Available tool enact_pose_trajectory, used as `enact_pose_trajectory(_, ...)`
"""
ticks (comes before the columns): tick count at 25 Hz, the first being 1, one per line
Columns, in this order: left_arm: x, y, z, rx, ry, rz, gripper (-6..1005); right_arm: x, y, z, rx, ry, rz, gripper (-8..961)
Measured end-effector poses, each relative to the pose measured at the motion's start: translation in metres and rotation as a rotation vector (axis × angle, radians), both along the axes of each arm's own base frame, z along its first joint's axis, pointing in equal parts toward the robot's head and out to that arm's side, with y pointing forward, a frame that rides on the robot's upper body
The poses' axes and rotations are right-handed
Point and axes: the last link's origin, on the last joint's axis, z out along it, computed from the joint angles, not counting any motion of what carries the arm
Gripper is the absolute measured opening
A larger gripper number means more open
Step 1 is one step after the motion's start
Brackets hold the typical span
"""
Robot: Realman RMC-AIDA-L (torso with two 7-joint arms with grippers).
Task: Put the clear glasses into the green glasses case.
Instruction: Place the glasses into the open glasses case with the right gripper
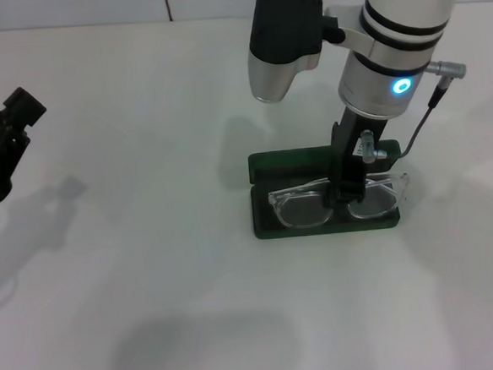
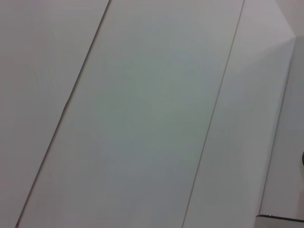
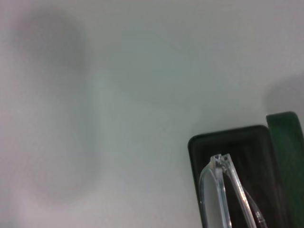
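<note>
The green glasses case [image 1: 270, 221] lies open on the white counter [image 1: 151, 268], its lid [image 1: 291, 161] laid back flat on the far side of the tray. The clear glasses [image 1: 303, 208] are held just over the tray, folded, lenses facing up and toward the near edge of the case, and they stretch almost the whole length of it. The right gripper [image 1: 350, 193] comes straight down over the case and meets the glasses at the bridge, between the two lenses; its dark jaws appear closed on the frame there. In the right wrist view one end of the glasses [image 3: 223, 190] shows over the blackish lining at a rounded corner of the case [image 3: 194, 142], with a strip of the green lid [image 3: 285, 142] alongside it. The left gripper [image 1: 6, 138] hangs well away from the case, off at the counter's left edge, and I cannot tell how its jaws stand; its wrist view shows only pale wall panels [image 2: 142, 118]
</note>
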Motion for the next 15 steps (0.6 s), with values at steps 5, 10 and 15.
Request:
enact_pose_trajectory(5, -0.0006, -0.0011, -0.0009, 0.003, 0.001, 0.002, 99, 0.0003, 0.0002, -0.0001, 0.001, 0.000, -0.001, 69)
enact_pose_trajectory(10, -0.0011, -0.0023, -0.0017, 0.002, -0.001, 0.005, 99, 0.0002, 0.0010, -0.0006, 0.006, 0.003, 0.002, 69)
enact_pose_trajectory(15, -0.0015, -0.0030, -0.0018, 0.002, -0.002, 0.006, 98, 0.0002, 0.0015, -0.0008, 0.009, 0.005, 0.004, 70)
